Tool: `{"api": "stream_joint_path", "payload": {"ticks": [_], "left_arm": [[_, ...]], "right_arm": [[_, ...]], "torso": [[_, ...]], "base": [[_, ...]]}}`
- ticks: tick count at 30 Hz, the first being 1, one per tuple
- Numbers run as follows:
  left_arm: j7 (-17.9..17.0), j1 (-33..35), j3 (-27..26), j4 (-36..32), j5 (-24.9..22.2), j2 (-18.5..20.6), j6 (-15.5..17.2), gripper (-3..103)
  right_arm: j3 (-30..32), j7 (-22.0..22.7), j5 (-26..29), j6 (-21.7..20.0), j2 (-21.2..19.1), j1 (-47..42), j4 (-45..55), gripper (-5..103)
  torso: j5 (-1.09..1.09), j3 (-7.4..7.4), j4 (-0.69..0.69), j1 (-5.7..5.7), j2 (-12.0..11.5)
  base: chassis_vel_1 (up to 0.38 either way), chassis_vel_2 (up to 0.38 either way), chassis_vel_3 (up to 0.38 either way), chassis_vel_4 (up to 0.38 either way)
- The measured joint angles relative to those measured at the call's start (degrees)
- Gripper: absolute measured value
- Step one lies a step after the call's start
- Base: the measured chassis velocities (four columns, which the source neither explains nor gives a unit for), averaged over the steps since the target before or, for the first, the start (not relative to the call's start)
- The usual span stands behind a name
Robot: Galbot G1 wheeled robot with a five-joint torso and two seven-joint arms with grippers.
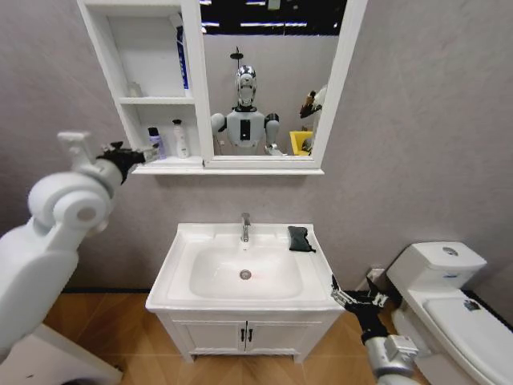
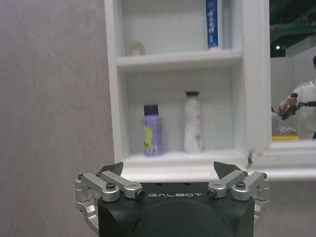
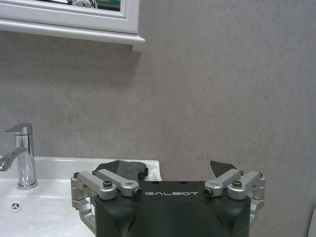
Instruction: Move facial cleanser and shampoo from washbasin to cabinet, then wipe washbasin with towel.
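The white cabinet [image 1: 152,100] hangs above the washbasin [image 1: 180,245]. On its lowest shelf stand a purple bottle [image 2: 152,131] and a white bottle [image 2: 192,122]; I cannot tell which is the shampoo and which the facial cleanser. My left gripper [image 1: 135,156] [image 2: 170,170] hovers open and empty just in front of that shelf, apart from both bottles. The black towel [image 1: 300,238] [image 3: 126,168] lies on the basin's back right corner beside the chrome tap [image 1: 245,227]. My right gripper [image 1: 338,292] [image 3: 165,170] is open and empty, low by the basin's front right corner.
A blue tube [image 1: 183,60] stands on a higher shelf. The mirror [image 1: 260,80] reflects the robot. A white toilet [image 1: 449,289] sits close on the right, a two-door cupboard [image 1: 244,333] under the basin, and a white unit [image 1: 60,361] at the lower left.
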Motion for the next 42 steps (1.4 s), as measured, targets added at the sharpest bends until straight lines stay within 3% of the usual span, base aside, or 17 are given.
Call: {"api": "stream_joint_path", "payload": {"ticks": [1, 2, 5, 6, 7, 8, 11, 12, 13, 14, 15, 18, 21, 28, 42], "left_arm": [[3.8, 9.6, -5.2, -3.2, 4.9, -2.8, -1.2, 100], [3.8, 9.6, -5.2, -3.2, 4.9, -2.8, -1.2, 100], [14.5, 30.8, -15.8, -7.7, 20.3, -14.2, -6.4, 100], [14.5, 30.8, -15.8, -7.7, 20.3, -14.2, -6.4, 100], [19.2, 38.8, -18.8, -8.7, 26.0, -19.3, -9.7, 100], [19.2, 38.8, -18.8, -8.7, 26.0, -19.3, -9.7, 100], [33.5, 51.2, -23.6, -8.2, 36.6, -30.2, -21.3, 100], [33.5, 51.2, -23.6, -8.2, 36.6, -30.2, -21.3, 100], [36.6, 54.2, -24.4, -7.3, 38.2, -33.4, -24.9, 100], [36.6, 54.2, -24.4, -7.3, 38.2, -33.4, -24.9, 100], [38.9, 57.4, -25.2, -6.5, 38.7, -36.6, -27.8, 100], [40.1, 63.5, -26.1, -5.7, 37.5, -41.4, -32.3, 100], [40.2, 63.7, -26.1, -5.5, 37.3, -42.5, -33.2, 100], [39.1, 60.5, -26.1, -5.1, 37.5, -42.3, -31.4, 100], [38.7, 60.0, -25.8, -5.0, 37.3, -41.9, -30.9, 100]], "right_arm": [[0.0, 0.0, 0.0, -0.2, -0.1, 0.0, 0.4, 100], [0.0, 0.0, 0.0, -0.2, -0.1, 0.0, 0.4, 100], [0.2, 0.0, 0.0, -0.6, -0.6, 0.0, 1.7, 100], [0.2, 0.0, 0.0, -0.6, -0.6, 0.0, 1.7, 100], [0.3, 0.0, 0.0, -0.8, -0.7, -0.1, 2.0, 100], [0.3, 0.0, 0.0, -0.8, -0.7, -0.1, 2.0, 100], [0.2, -0.6, -0.1, -1.2, -1.0, -0.3, 2.7, 100], [0.2, -0.6, -0.1, -1.2, -1.0, -0.3, 2.7, 100], [0.1, -0.9, -0.1, -1.4, -1.0, -0.4, 3.0, 100], [0.1, -0.9, -0.1, -1.4, -1.0, -0.4, 3.0, 100], [-0.2, -1.2, -0.2, -1.8, -1.1, -0.5, 3.4, 100], [-0.8, -1.6, -0.2, -2.5, -1.3, -0.8, 4.4, 100], [-0.9, -2.1, -0.2, -2.8, -1.3, -1.1, 4.7, 100], [-0.8, -1.9, 0.2, -2.6, -1.4, -1.9, 5.0, 100], [-0.4, -1.4, 1.3, -1.4, -2.0, -2.7, 5.0, 100]], "torso": [[0.01, 0.00, -0.01, 0.00, 0.0], [0.01, 0.00, -0.01, 0.00, 0.0], [-0.01, -0.01, 0.03, 0.00, 0.0], [-0.01, -0.01, 0.03, 0.00, 0.0], [-0.01, 0.00, 0.05, -0.01, 0.0], [-0.01, 0.00, 0.05, -0.01, 0.0], [0.04, -0.01, 0.01, -0.01, 0.0], [0.04, -0.01, 0.01, -0.01, 0.0], [0.04, -0.01, 0.00, -0.01, 0.0], [0.04, -0.01, 0.00, -0.01, 0.0], [0.04, 0.00, -0.01, 0.00, 0.0], [0.04, 0.00, 0.03, 0.00, 0.0], [0.04, 0.00, 0.02, 0.00, 0.0], [0.03, 0.01, 0.00, 0.02, 0.0], [0.02, 0.01, 0.01, 0.02, 0.0]], "base": [[0.000, 0.000, 0.000, 0.000], [0.000, 0.000, 0.000, 0.000], [0.000, 0.000, 0.000, 0.000], [0.000, 0.000, 0.000, 0.000], [0.000, 0.000, 0.000, 0.000], [0.000, 0.000, 0.000, 0.000], [0.000, 0.000, 0.000, 0.000], [0.000, 0.000, 0.000, 0.000], [0.000, 0.000, 0.000, 0.000], [0.000, 0.000, 0.000, 0.000], [0.000, 0.000, 0.000, 0.000], [0.000, 0.000, 0.000, 0.000], [0.000, 0.000, 0.000, 0.000], [0.000, 0.000, 0.000, 0.000], [0.000, 0.000, 0.000, 0.000]]}}
